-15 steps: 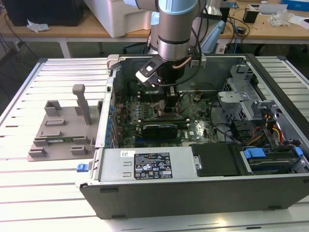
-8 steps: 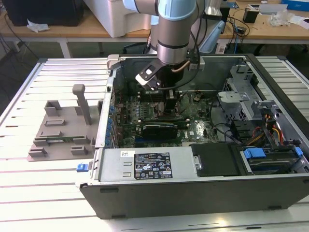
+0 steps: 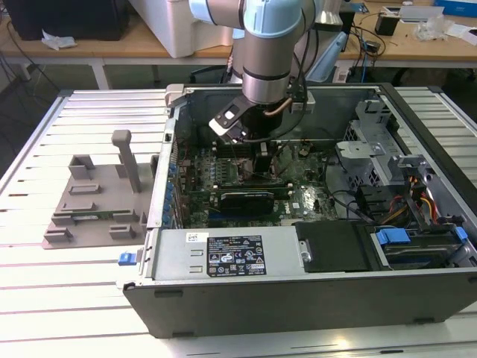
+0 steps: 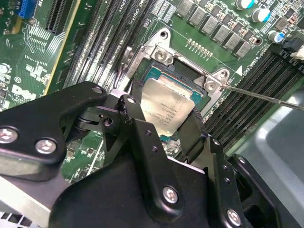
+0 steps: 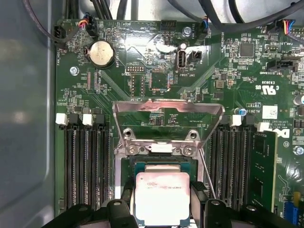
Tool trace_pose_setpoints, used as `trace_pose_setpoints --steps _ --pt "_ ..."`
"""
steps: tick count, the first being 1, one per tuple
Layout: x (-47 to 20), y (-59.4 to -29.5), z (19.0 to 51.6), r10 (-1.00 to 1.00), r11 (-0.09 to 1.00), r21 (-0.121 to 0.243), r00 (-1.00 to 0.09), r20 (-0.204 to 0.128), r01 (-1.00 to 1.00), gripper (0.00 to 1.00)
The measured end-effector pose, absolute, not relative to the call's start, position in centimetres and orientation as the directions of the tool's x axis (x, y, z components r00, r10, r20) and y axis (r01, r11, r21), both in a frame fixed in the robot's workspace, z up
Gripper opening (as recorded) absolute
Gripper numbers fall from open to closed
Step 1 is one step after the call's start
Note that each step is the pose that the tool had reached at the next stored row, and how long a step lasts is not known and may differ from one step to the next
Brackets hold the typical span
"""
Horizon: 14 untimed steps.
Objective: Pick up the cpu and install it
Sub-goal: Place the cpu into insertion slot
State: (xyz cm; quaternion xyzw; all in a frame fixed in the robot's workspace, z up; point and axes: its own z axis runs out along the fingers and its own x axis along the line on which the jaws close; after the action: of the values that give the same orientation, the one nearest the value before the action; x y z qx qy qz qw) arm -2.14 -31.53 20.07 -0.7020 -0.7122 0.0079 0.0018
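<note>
The cpu [image 4: 167, 110] is a flat square chip with a silvery lid, and in the first wrist view the cpu [image 5: 162, 195] sits in the open socket [image 5: 164, 167]. My gripper [image 4: 164, 121] is part open around it, with one black finger [image 4: 132, 108] beside one edge and the other beside the opposite edge. The same pose shows in the first wrist view, gripper [image 5: 161, 202] low in the picture. In the exterior view my gripper [image 3: 262, 158] reaches down into the open computer case [image 3: 298, 298] over the motherboard. The socket's metal load plate [image 5: 167, 114] is folded back.
A black expansion card [image 3: 250, 198] lies close beside the gripper. Memory slots [image 5: 88, 164] flank the socket, with one module [image 5: 263, 166] seated. A thin lever rod [image 4: 266, 97] sticks out by the socket. A grey fixture tray [image 3: 97, 201] stands outside the case at the exterior view's left.
</note>
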Motion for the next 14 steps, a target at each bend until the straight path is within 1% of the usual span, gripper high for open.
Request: trace_pose_setpoints --steps 4,5,14 --pt "-2.09 -31.53 20.04 1.0 0.015 -0.014 -0.015 -0.009 1.0 0.55" --pt "-2.08 -31.53 20.03 1.0 0.015 -0.014 -0.015 -0.009 1.0 0.62" --pt "-2.31 -31.21 20.04 1.0 0.014 -0.014 -0.015 -0.009 1.0 0.62"
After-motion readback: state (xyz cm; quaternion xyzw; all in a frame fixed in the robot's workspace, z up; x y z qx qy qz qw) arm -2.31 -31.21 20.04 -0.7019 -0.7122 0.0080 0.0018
